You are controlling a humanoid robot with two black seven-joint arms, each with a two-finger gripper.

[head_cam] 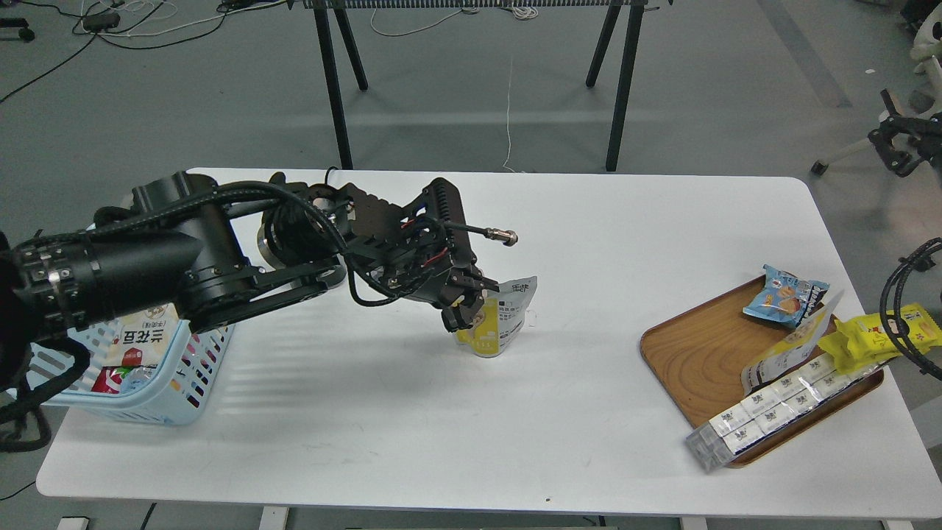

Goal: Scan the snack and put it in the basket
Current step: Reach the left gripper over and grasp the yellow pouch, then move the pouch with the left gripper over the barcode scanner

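At frame centre the left gripper (466,303) has its jaws clamped on the snack (499,318), a pouch standing on the white table (471,412). The basket (158,375) sits at lower left behind the arm, already holding packets. At right, a wooden tray (692,361) carries a blue packet (786,296) and boxes; grey floor lies beyond.

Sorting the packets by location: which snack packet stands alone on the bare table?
The small yellow pouch at the left gripper; the others sit on the wooden tray or in the basket.
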